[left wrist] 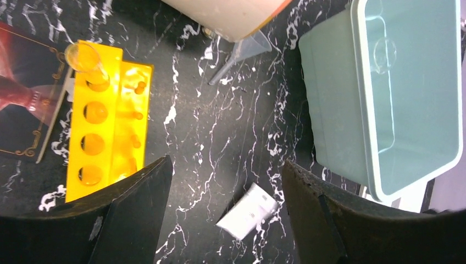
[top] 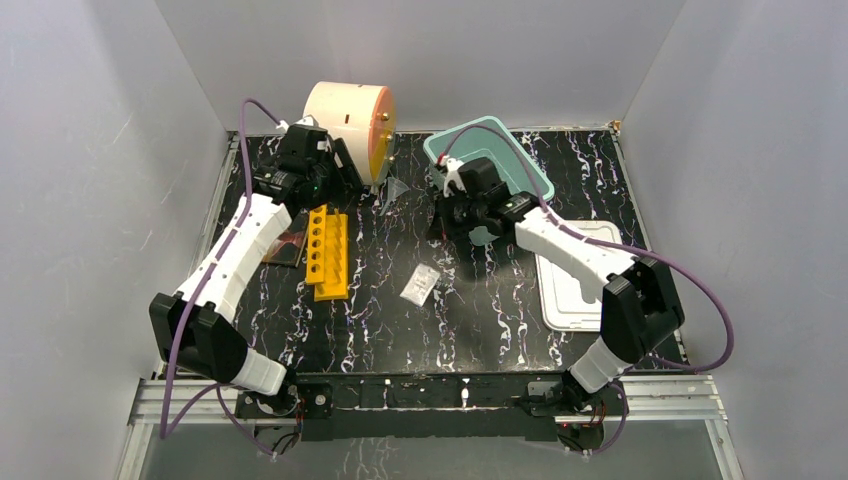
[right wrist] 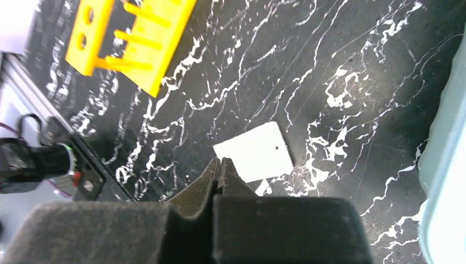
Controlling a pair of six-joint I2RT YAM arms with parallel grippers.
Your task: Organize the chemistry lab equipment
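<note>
Gathering the loose pieces looks like the step in hand, and the funnel (left wrist: 244, 50) seems the likeliest next pick. It lies on its side to the right of the rack (left wrist: 107, 126) and a little beyond it, close against the drum (top: 345, 120). The left gripper (left wrist: 226, 168) hangs spread and empty, high above the table just beyond the rack. The right gripper (right wrist: 220, 170) is pressed together on nothing, well right of the rack. One tube (left wrist: 83, 56) stands in the rack's end hole.

To take the funnel well, come in from the rack side so the drum does not block a finger. Set the jaws across the stem where it meets the cone and close gently, since it probably slips. The flat packet (right wrist: 255, 154), near and right of the rack, would need the right gripper spread first.
</note>
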